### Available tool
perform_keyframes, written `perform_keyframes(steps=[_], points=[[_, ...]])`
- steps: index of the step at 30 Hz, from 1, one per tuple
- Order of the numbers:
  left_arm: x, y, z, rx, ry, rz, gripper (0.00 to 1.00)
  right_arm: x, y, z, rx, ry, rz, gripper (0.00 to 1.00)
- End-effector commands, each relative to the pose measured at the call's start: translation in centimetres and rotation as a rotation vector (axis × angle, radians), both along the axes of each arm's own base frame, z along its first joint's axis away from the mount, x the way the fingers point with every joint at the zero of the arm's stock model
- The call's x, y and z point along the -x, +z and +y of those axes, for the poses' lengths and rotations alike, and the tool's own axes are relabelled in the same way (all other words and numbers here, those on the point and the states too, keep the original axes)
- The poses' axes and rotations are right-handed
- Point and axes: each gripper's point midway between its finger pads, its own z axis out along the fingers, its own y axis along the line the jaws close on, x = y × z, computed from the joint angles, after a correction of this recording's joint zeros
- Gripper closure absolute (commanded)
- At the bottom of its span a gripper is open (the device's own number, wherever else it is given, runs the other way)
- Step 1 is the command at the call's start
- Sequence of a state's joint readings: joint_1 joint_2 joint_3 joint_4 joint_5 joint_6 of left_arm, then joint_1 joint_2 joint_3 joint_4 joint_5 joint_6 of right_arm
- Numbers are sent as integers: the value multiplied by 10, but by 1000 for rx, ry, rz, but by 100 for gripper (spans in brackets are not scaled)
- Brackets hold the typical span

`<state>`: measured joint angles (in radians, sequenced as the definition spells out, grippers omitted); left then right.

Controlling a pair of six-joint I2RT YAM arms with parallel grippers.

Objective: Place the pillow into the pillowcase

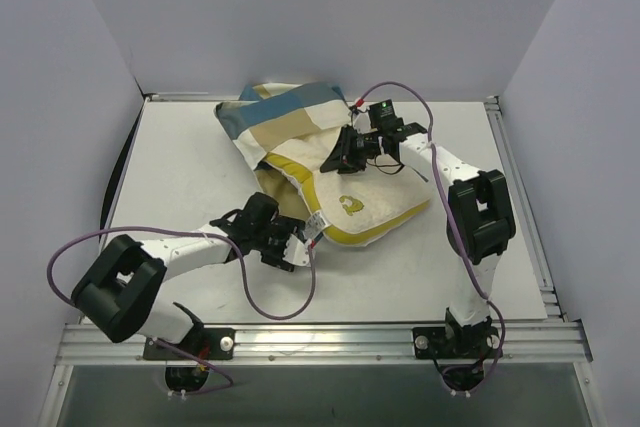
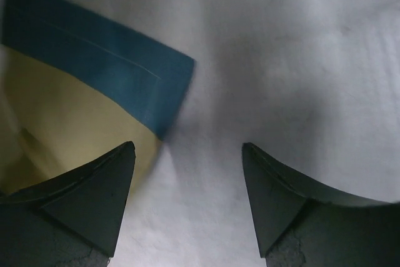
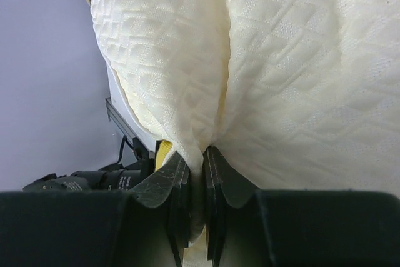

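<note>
From above, 1 cream pillow [image 1: 345, 202], bumpy knit with yellow piping, lies mid-table [image 1: 180, 167], its far end under 1 thin blue-tan checked pillowcase [image 1: 285, 117].

Left wrist: the 2 dark left fingers [image 2: 94, 198] stand apart, holding nothing.

Right wrist: the 2 right fingers [image 3: 164, 182] pinch a fold of the pillow.

The white table [image 1: 180, 177] bears the pillow [image 1: 385, 199] and pillowcase [image 1: 285, 127].
</note>
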<state>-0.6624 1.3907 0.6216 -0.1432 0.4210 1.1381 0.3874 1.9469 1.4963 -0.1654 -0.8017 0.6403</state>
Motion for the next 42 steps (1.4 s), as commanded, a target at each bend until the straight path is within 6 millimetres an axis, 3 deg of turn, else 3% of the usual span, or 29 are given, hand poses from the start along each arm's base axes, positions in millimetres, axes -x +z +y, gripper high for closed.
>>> perform_keyframes(steps=[1,3,7,10,11,13,14,15,16,18,19,21,22,24,25,27,28,30,31,32,34,37,38,40,41,42], points=[[-59,22,-14,-43,-70,-336,21,10,31,3,-58,55,-31,100],[-71,22,-17,-46,-69,-400,20,14,30,2,-59,61,-22,100],[-76,-4,-18,-95,-129,-441,21,16,31,2,-67,68,-15,100],[-74,-21,-27,-103,-179,-404,31,15,35,5,-82,75,-12,100],[-69,-24,-31,-108,-196,-379,60,13,38,6,-89,76,-20,100],[-57,-15,-44,-68,-247,-345,90,9,45,8,-98,76,-36,100],[-39,-5,-60,-16,-308,-290,100,6,48,10,-101,73,-46,100],[-23,7,-71,27,-347,-253,100,-1,58,12,-108,64,-73,100],[-7,34,-81,89,-359,-213,100,-5,58,16,-108,62,-73,100],[48,70,-106,187,-487,-88,100,-16,71,24,-118,49,-104,100],[66,93,-110,238,-484,-56,100,-17,63,32,-107,54,-95,100],[110,116,-121,306,-567,15,100,-19,52,39,-87,56,-86,100],[125,129,-120,338,-579,38,100,-19,30,42,-41,49,-72,100],[143,127,-116,335,-590,81,100,-10,-4,47,33,55,-55,100],[150,126,-113,335,-588,101,100,-7,-41,41,117,52,-42,100],[151,117,-106,309,-555,126,100,8,-83,39,205,79,-15,100],[149,113,-102,294,-524,139,100,20,-118,29,271,87,33,100],[148,118,-97,290,-468,168,96,35,-143,21,301,99,95,100],[141,135,-95,328,-364,216,87,45,-158,16,320,105,135,100],[136,148,-95,360,-308,239,70,56,-172,6,347,100,173,100],[119,185,-88,448,-130,319,62,66,-177,3,346,101,179,100],[63,211,-53,535,222,376,55,75,-180,-1,344,98,189,100],[38,211,-31,544,341,365,54,76,-180,-1,339,99,195,100],[22,199,-6,497,480,360,47,77,-174,5,311,108,200,100],[-4,187,19,460,639,284,46,76,-171,6,299,111,198,100],[-13,181,29,440,706,267,42,77,-168,9,284,114,205,100]])
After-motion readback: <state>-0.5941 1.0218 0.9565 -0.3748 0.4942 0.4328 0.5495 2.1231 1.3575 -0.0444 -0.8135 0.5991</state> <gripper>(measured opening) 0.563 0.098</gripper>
